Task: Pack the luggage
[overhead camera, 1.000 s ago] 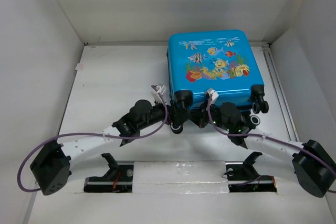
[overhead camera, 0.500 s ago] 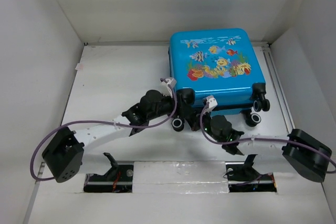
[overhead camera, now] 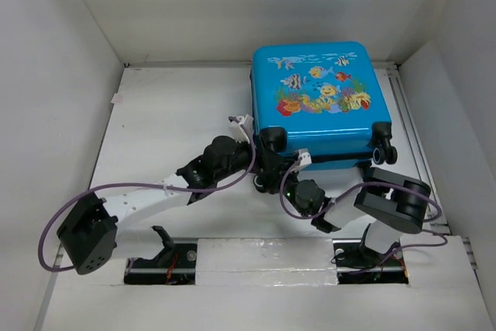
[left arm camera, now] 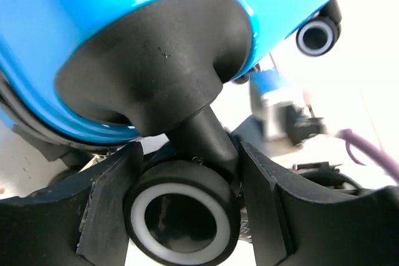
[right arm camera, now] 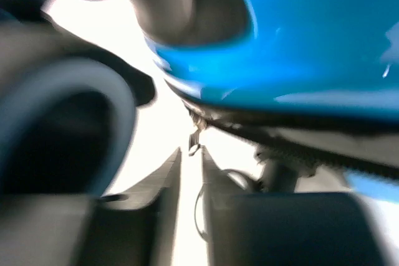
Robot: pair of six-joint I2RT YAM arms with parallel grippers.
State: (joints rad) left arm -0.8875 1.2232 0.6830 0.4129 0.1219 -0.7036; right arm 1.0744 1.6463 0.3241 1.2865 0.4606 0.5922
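1. A white table (overhead camera: 170, 106) is seen, closed in by white walls at its far, left and right edges.
2. The luggage (overhead camera: 318, 106) is laid on it towards the far right corner, its fish-and-coral printed face turned up.
3. The black wheels (overhead camera: 381, 153) of the luggage are turned towards the near edge.
4. A small pale scrap (overhead camera: 117, 99) is found at the left edge, near the far left corner.
5. A glossy white strip (overhead camera: 263, 257) is laid along the near edge, with two black mounts (overhead camera: 164, 257) set in it.
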